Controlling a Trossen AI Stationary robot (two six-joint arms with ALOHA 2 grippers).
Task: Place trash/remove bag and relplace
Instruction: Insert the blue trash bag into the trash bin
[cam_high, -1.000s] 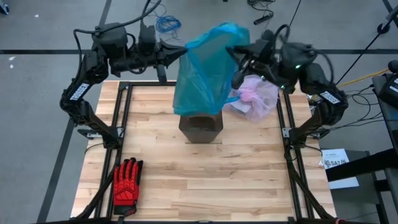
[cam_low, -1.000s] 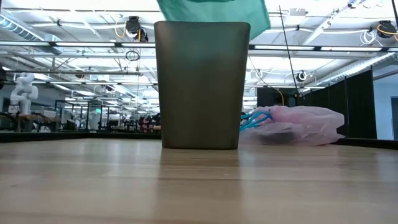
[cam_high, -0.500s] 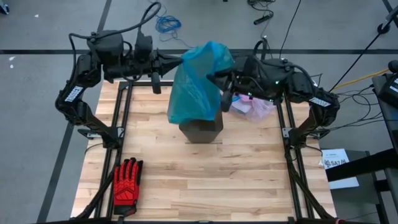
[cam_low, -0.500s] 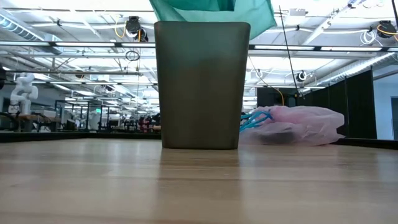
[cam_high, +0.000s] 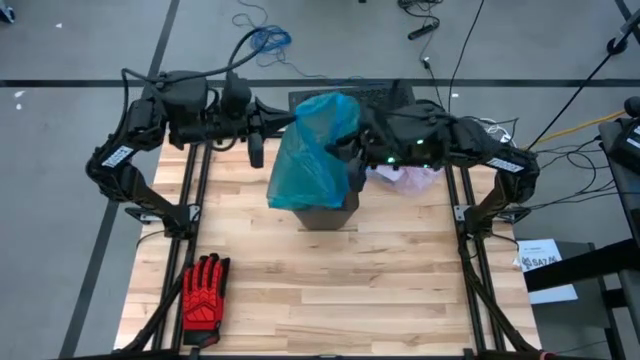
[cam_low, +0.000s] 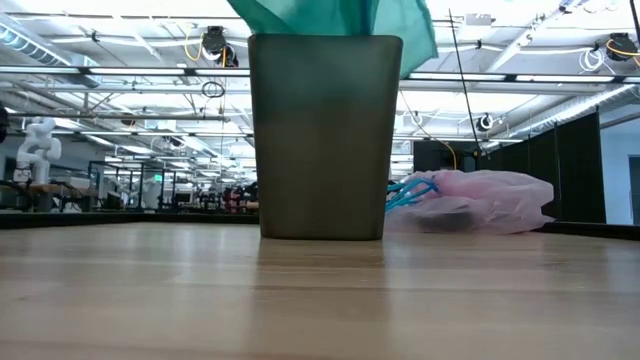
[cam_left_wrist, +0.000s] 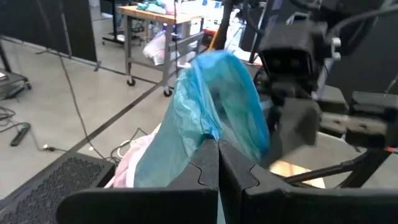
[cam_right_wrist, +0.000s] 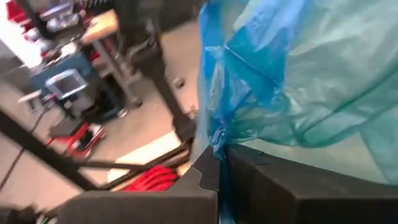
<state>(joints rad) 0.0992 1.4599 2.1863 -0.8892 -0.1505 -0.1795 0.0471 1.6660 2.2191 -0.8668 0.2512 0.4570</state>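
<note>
We count 2 bags: left gripper (cam_high: 292, 122) and right gripper (cam_high: 352, 158) both pinch 1 teal bag (cam_high: 312, 155) over 1 bin (cam_low: 324, 135); 1 pink bag (cam_low: 480, 200) lies beside it; 1 red glove (cam_high: 203, 290).

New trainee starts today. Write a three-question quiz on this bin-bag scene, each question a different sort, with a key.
1. True or false: both grippers are shut on the teal bag above the bin.
2. Multiple choice: the pink bag lies (a) inside the bin, (b) on the table beside the bin, (c) on the floor.
3. Fill in: the red glove lies near the table's ____ arm side.

Key: 1 true, the left gripper and right gripper each pinch its edge; 2 b; 3 left.
</note>
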